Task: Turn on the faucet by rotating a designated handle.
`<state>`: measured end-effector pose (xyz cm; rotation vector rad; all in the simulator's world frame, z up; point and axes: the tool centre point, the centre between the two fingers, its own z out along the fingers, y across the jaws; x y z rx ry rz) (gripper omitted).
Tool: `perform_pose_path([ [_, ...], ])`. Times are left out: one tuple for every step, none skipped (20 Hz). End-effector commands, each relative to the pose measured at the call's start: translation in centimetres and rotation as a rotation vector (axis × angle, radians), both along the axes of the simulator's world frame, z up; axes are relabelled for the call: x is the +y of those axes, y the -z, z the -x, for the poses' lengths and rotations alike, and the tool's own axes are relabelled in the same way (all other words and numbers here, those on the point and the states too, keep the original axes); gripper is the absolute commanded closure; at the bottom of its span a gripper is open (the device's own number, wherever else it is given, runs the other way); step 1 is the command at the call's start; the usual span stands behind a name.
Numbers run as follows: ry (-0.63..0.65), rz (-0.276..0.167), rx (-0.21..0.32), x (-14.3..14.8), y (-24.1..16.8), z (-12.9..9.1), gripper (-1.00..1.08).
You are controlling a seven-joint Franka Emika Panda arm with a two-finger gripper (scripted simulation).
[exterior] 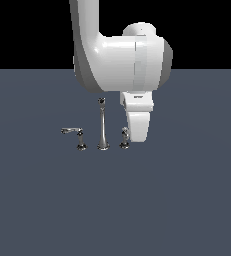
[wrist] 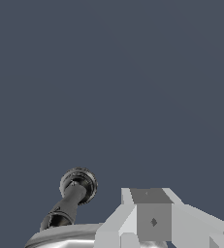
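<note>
The faucet stands on the floor as three chrome pieces. Its tall thin spout (exterior: 102,127) is in the middle. The handle (exterior: 124,138) is the short post to the exterior view's right of the spout, and its twin lever (exterior: 75,133) juts left on the other side. My gripper (exterior: 136,131) hangs right beside the handle, on the side away from the spout; its fingertips are hidden behind the hand. In the wrist view the handle's dark post and base ring (wrist: 77,186) show close by, with a grey finger (wrist: 152,215) next to its chrome lever (wrist: 60,237).
The arm's big white link (exterior: 117,55) hangs above the faucet. A flat dark grey floor (exterior: 177,200) spreads around all three pieces.
</note>
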<state>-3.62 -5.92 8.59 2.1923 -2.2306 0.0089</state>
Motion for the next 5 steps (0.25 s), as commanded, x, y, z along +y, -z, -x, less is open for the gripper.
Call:
perform_pose_path([
  [-0.061, -0.012, -0.006, 4.7, 0.0, -0.9, 1.08],
  [-0.064, -0.013, -0.006, 5.4, 0.0, -1.0, 1.08],
  [-0.067, -0.013, -0.006, 6.0, 0.0, -1.1, 1.08],
  [-0.07, -0.014, -0.006, 6.6, 0.0, -1.2, 1.08],
  [-0.07, -0.014, -0.006, 6.6, 0.0, -1.2, 1.08],
])
